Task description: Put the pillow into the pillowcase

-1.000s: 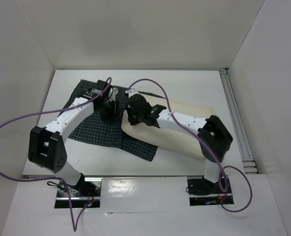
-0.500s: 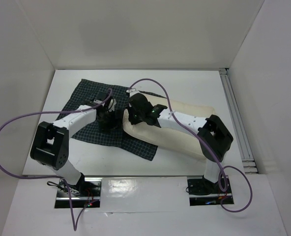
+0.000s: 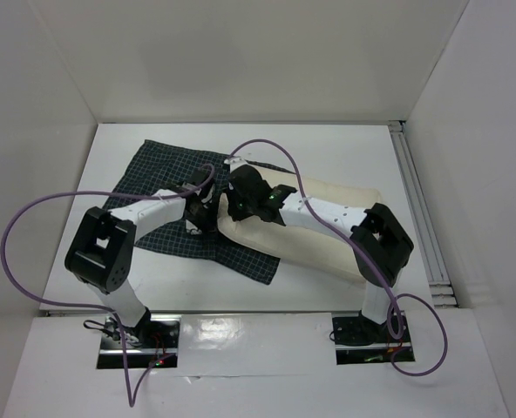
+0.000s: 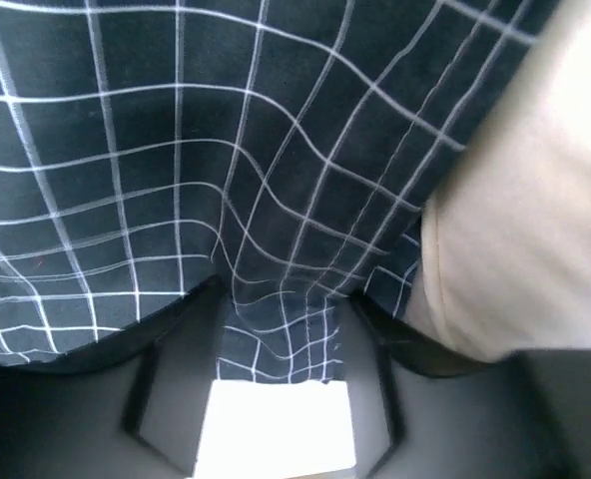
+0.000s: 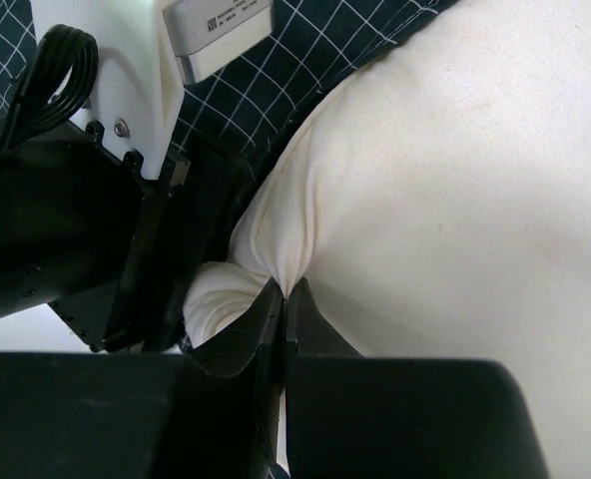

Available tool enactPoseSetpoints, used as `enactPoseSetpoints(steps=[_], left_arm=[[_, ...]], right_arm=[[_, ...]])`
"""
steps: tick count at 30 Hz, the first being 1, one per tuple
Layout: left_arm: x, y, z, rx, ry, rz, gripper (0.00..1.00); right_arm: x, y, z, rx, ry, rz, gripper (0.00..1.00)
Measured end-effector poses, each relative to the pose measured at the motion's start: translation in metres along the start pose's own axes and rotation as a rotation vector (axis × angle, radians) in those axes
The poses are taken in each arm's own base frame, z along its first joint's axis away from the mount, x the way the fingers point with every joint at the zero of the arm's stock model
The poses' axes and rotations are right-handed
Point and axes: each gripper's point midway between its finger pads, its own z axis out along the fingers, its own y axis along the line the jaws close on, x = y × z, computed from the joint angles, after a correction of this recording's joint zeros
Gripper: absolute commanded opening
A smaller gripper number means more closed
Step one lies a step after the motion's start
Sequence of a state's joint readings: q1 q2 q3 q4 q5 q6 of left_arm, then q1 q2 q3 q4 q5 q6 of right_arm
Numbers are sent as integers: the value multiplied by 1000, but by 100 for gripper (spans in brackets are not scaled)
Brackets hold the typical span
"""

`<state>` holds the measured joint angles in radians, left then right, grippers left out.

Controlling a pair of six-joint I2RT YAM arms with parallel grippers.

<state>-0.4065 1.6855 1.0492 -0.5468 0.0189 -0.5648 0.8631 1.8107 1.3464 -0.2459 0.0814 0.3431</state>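
The dark checked pillowcase (image 3: pixel 158 174) lies flat on the table at left centre. The cream pillow (image 3: pixel 328 231) lies to its right, its left end over the pillowcase's right part. My right gripper (image 3: pixel 233 205) is shut on a pinch of the pillow's fabric at that left end; in the right wrist view the gripper (image 5: pixel 284 289) holds a bunched fold of the pillow (image 5: pixel 455 180). My left gripper (image 3: pixel 202 214) sits just left of it, low on the pillowcase. In the left wrist view the gripper (image 4: pixel 286 296) stands open with the pillowcase's edge (image 4: pixel 176 150) between the fingers and the pillow (image 4: pixel 535 230) at right.
White walls enclose the table on three sides. A metal rail (image 3: pixel 415 200) runs along the right edge. Purple cables (image 3: pixel 18 226) loop off both arms. The left arm's wrist (image 5: pixel 86 200) is right beside my right gripper.
My left gripper has moved from the pillowcase's upper middle down to the pillow's left end. The right gripper has kept its hold and barely moved.
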Motion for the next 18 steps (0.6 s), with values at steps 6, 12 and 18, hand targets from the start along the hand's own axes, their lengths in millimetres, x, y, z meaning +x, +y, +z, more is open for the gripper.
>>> enactPoseSetpoints(steps=[6,12,18], left_arm=[[-9,7,-2,-61,-39,-7,0],[-18,0,-12,-45,-57,-11,0],[-18,-15,-41,47,-81,-6,0]], right_arm=[[0,0,0,-3,1,0,0],[0,0,0,-4,2,1,0],[-9,3,3,-6,-6,4,0]])
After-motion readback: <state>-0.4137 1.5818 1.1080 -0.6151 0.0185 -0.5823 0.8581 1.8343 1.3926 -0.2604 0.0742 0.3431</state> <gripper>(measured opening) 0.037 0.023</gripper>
